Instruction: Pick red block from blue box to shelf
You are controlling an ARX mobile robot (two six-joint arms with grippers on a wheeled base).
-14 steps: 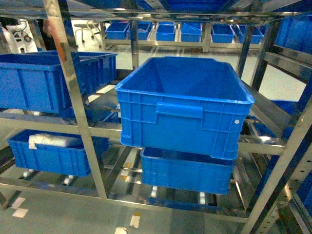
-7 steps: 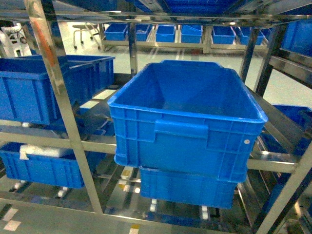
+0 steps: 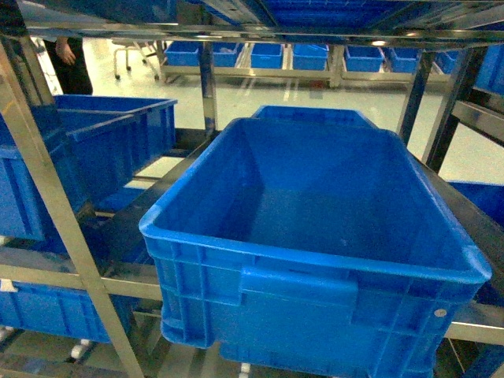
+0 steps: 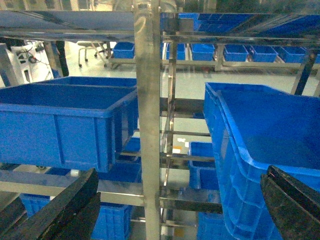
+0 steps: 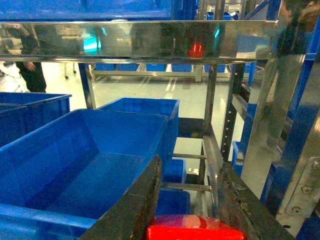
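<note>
A: Where is the red block (image 5: 194, 233), and why is it held that way?

B: Right wrist view, 6 o'clock: I have the right gripper (image 5: 192, 220) clenched on it, one finger on each side, so it rides steady toward the shelf (image 5: 140, 41). (The red glint at 12 o'clock on that steel tier is, I judge, its reflection.)

A: And the left gripper (image 4: 175, 210)?

B: Released; its fingers sit wide apart at 7 and 5 o'clock, holding nothing.

A: What can't you see?

B: Neither arm shows in the head view, which the large bright blue crate (image 3: 315, 260) fills. The blue box appears in all three views. The block's stud and lower half are cut off by the frame edge.
</note>
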